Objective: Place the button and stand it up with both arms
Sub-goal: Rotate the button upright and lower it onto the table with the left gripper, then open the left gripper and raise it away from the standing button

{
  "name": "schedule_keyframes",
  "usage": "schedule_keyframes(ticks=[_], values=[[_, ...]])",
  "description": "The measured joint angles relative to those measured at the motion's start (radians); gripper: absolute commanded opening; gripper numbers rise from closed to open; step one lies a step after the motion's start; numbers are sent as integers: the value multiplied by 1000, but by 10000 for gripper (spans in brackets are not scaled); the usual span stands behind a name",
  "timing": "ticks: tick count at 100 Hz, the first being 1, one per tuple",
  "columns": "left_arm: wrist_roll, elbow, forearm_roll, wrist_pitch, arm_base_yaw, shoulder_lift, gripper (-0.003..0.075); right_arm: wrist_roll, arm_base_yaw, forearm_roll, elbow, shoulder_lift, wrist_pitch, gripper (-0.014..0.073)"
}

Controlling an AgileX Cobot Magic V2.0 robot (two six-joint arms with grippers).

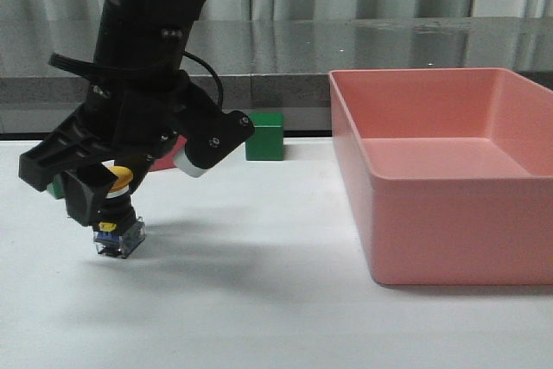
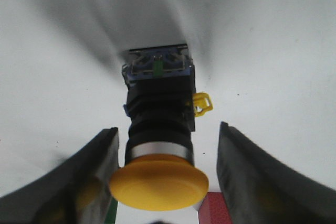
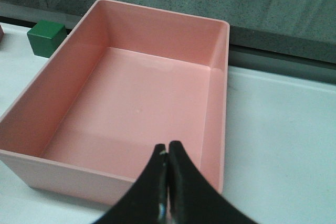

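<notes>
The small push-button switch with a yellow mushroom cap, black cylindrical body and clear-blue base block [image 1: 117, 218] stands on the white surface [image 1: 259, 300] at front left, base block down and slightly tilted. The left end effector [image 1: 104, 200] is lowered around it.

The front view shows the left arm's black housing covering little of the switch; most of the cap, the black body and the base block are exposed, and finger contact cannot be judged there. The left wrist view resolves this: the switch [image 2: 160, 124] sits between two black fingers [image 2: 92, 174], which are spread with a visible gap on each side of the black body. A small yellow tab projects from the body's side.

The front view also shows a green cube [image 1: 264, 136] behind the arm and a large pink plastic bin [image 1: 449, 213] at the right of the surface.

The right end effector [image 3: 168, 182] appears only in the right wrist view, its fingertips pressed together with nothing between them, positioned above the near wall of the pink bin [image 3: 105, 177]. The green cube [image 3: 46, 37] lies beyond the bin's far corner.
</notes>
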State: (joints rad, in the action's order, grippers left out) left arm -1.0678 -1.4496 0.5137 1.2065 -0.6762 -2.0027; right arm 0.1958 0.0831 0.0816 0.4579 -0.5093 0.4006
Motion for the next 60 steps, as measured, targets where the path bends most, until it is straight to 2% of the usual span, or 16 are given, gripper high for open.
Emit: schedule_keyframes(ticks=[60], values=[[0,0,-44,1,0,114,465,0,0,0,0,0,0,-57]])
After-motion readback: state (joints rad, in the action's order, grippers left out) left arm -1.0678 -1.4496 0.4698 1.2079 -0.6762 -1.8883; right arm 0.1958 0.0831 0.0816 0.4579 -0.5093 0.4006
